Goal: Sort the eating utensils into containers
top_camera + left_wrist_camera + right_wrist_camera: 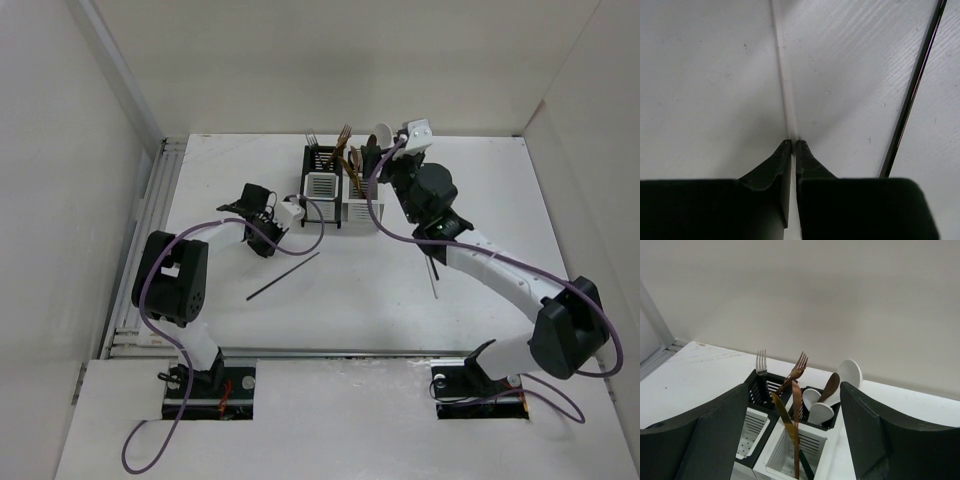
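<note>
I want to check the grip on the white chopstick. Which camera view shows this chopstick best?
The left wrist view: the white chopstick runs straight up from the shut left tool, sharp and close. In the top view it is too thin and pale to make out. The right wrist view does not show it.
</note>
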You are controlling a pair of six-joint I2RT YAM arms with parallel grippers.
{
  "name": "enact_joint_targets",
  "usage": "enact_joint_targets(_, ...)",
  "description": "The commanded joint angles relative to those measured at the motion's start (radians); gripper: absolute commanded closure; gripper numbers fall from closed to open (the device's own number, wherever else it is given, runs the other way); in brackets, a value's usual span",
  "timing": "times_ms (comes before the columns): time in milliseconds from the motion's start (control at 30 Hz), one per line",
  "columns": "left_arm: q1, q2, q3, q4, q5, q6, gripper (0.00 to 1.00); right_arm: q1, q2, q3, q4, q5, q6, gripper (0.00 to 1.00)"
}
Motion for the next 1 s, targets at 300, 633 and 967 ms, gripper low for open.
enact_joint_targets(300,0.051,-0.117,-0.118,-0.192,-0.019,0.055,1.00,-0.015,-0.118,-0.027,0.027,0.079,-0.049,0.21)
enact_joint_targets(633,0.094,-0.210,-0.121,-0.213,0.042,0.038,1.00,-0.015,-0.171,-0.077,0.027,0.090,-0.058,0.21)
enact_joint_targets(967,0.178,-0.373,0.064,-0.129,0.334,0.013,1.00,-0.087,-0.116,-0.067,0.027,0.047,0.052,0.23)
